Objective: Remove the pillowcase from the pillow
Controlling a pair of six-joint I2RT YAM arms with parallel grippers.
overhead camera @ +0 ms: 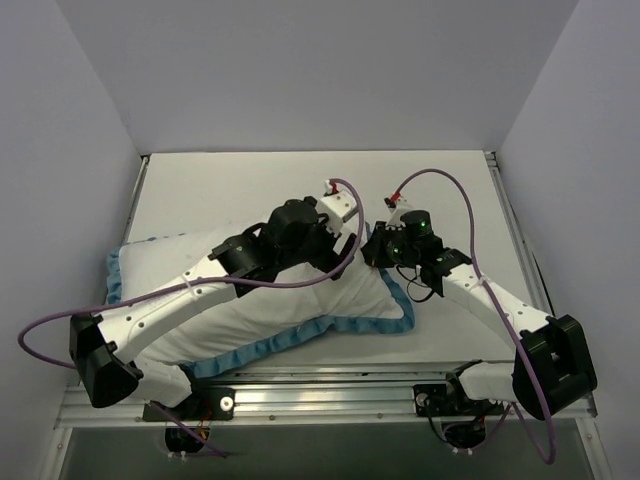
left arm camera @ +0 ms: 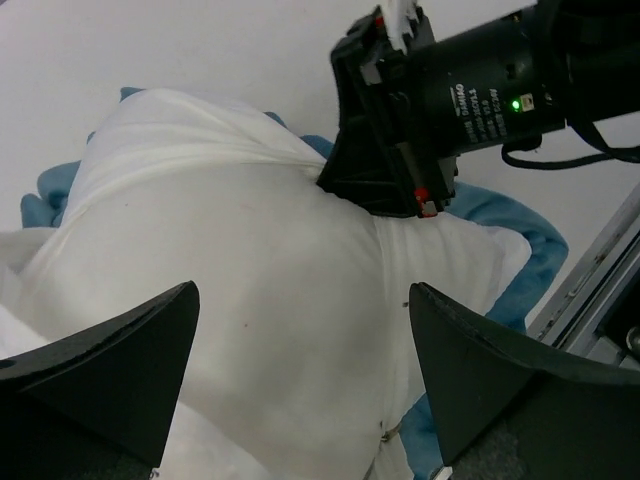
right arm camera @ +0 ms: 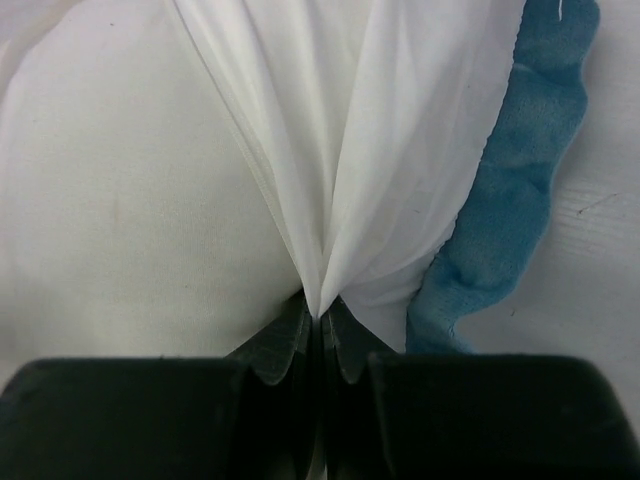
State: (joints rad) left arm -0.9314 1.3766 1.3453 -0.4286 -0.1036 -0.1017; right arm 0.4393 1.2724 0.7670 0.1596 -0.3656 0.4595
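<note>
The pillowcase (overhead camera: pixel 300 305) lies across the near half of the table (overhead camera: pixel 250 180) with the pillow inside. Its long axis runs L-R, w/ blue trim (right arm camera: pixel 520 200) at the R end. The R gripper (right arm camera: pixel 320 315) is clamped tight on a pinch of white cloth just inside that trim. The L gripper (left arm camera: pixel 300 300) hangs over the bulge just beside it, jaws wide, holding nothing. The pillow can't be told apart from its cover. Probable next move: L moves off to the far L end of the pillow while R holds its pinch.
</note>
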